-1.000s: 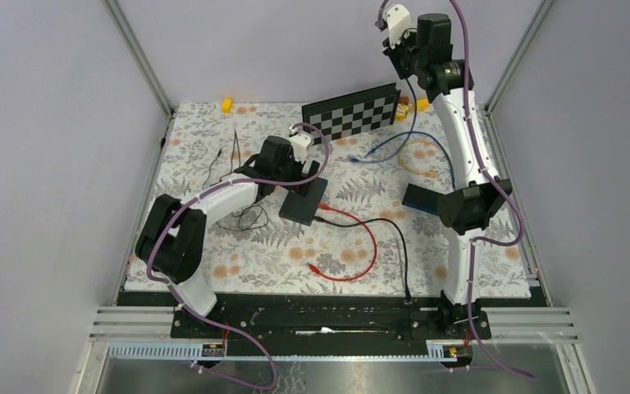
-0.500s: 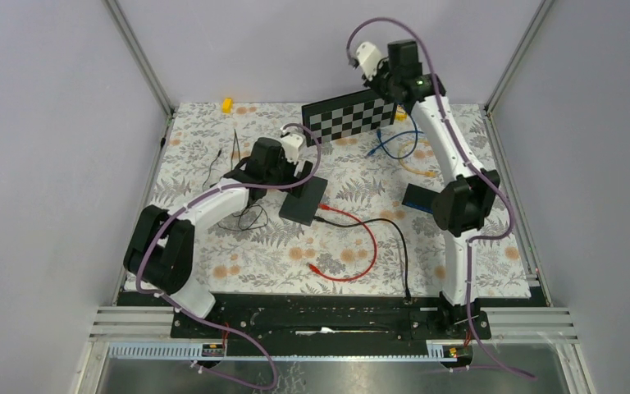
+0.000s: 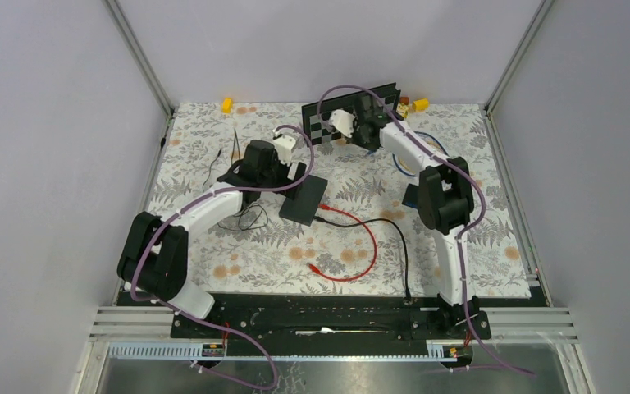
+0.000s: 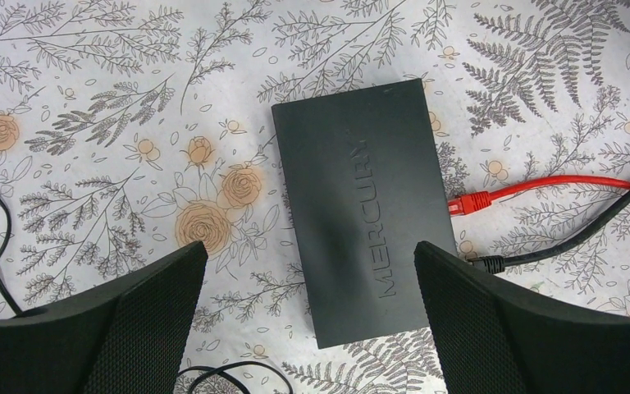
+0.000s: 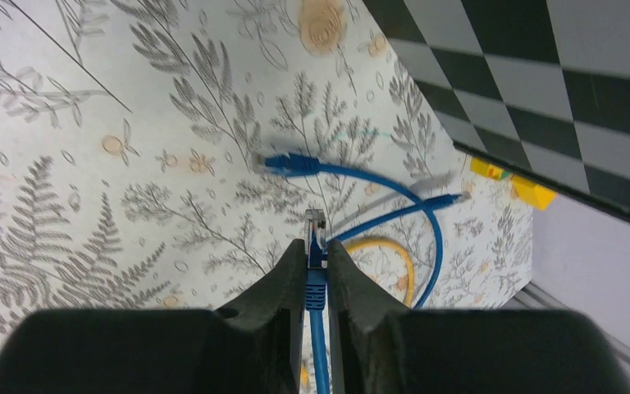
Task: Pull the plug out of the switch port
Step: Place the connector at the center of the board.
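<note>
The black Mercury switch [image 4: 361, 205] lies flat on the floral mat, also seen in the top view [image 3: 303, 199]. A red plug [image 4: 467, 203] and a black power plug [image 4: 489, 263] sit in its right side. My left gripper [image 4: 309, 250] is open and empty, hovering over the switch, jaws on either side of its near end; it also shows in the top view [image 3: 283, 168]. My right gripper [image 5: 316, 245] is shut on a blue cable plug [image 5: 315, 226], held above the mat near the checkerboard, far from the switch [image 3: 369, 125].
A checkerboard [image 3: 377, 92] leans at the back. Loose blue cable [image 5: 291, 162] and a yellow cable [image 5: 394, 254] lie below the right gripper. Yellow blocks [image 5: 533, 190] sit by the board. Thin black wires [image 3: 246, 217] lie left of the switch. The red cable [image 3: 361, 246] loops forward.
My right arm has swung down and to the left from high at the back, lowering the blue plug near the checkerboard. My left arm has shifted slightly left over the switch.
</note>
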{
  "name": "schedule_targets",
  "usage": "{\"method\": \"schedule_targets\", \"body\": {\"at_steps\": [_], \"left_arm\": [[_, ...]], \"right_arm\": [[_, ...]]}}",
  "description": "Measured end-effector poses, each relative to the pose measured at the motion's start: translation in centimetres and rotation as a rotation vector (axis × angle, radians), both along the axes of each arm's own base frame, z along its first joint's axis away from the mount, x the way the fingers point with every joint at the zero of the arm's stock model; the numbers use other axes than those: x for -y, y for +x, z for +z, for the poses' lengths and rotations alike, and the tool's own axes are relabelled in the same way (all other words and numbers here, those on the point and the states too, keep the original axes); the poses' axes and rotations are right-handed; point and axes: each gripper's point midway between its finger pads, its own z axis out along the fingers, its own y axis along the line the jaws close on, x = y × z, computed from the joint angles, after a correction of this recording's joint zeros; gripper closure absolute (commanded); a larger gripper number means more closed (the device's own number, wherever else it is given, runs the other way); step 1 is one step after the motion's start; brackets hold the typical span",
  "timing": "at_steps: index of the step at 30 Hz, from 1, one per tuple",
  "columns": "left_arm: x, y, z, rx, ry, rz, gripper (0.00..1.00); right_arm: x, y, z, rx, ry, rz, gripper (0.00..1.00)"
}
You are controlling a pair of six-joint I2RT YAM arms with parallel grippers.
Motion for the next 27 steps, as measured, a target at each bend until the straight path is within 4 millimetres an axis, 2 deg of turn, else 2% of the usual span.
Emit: {"method": "schedule_targets", "body": {"at_steps": [7, 10, 13, 20, 23, 26, 27], "left_arm": [[-0.5, 0.1, 0.1, 0.002, -0.003, 0.012, 0.01], [-0.9, 0.0, 0.2, 0.002, -0.004, 0.019, 0.01], [-1.2, -0.1, 0.6, 0.012, -0.011, 0.025, 0.01], [-1.7, 0.0, 1.0, 0.019, -0.019, 0.033, 0.01], [-1.7, 0.0, 0.9, 0.018, -0.018, 0.033, 0.01], [-1.8, 0.0, 0.6, 0.009, -0.014, 0.034, 0.01], [-1.8, 0.0, 0.3, 0.002, -0.011, 0.034, 0.01]], "right_arm": [[-3.0, 0.9, -1.9, 0.014, -0.034, 0.011, 0.81], [-4.1, 1.7, -2.9, 0.017, -0.021, -0.016, 0.75], [-4.6, 1.7, -3.4, 0.008, 0.001, -0.046, 0.68], [-5.1, 1.8, -3.0, 0.014, 0.062, -0.107, 0.42], [-5.5, 1.6, -2.9, 0.003, 0.096, -0.122, 0.28], [-6.1, 1.1, -2.2, -0.011, 0.148, -0.132, 0.12], [-6.3, 0.9, -1.7, -0.015, 0.171, -0.134, 0.09]]}}
